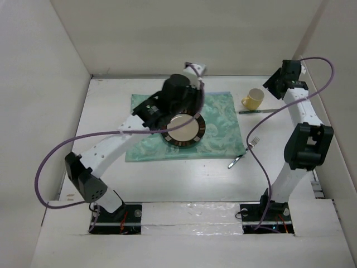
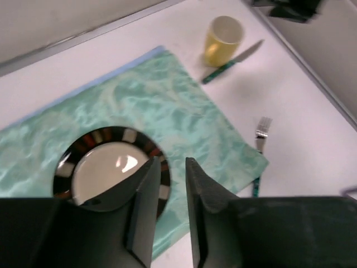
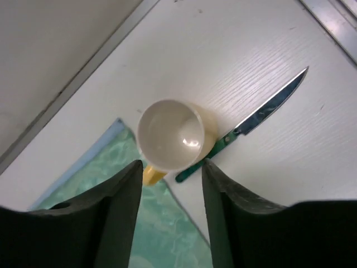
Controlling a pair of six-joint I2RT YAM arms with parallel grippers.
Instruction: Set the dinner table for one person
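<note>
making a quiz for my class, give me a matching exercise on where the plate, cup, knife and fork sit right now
Things:
1 plate
2 cup
3 knife
4 fork

Places:
a lying right beside the cup, on the bare table
b on the green mat
c by the mat's near right corner, tines pointing away from the arms
d standing just off the mat's far right corner

Pairs: 1-b, 2-d, 3-a, 4-c

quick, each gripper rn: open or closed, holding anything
Left gripper: open a little, empty, over the plate rim.
Right gripper: open, empty, above the cup.
</note>
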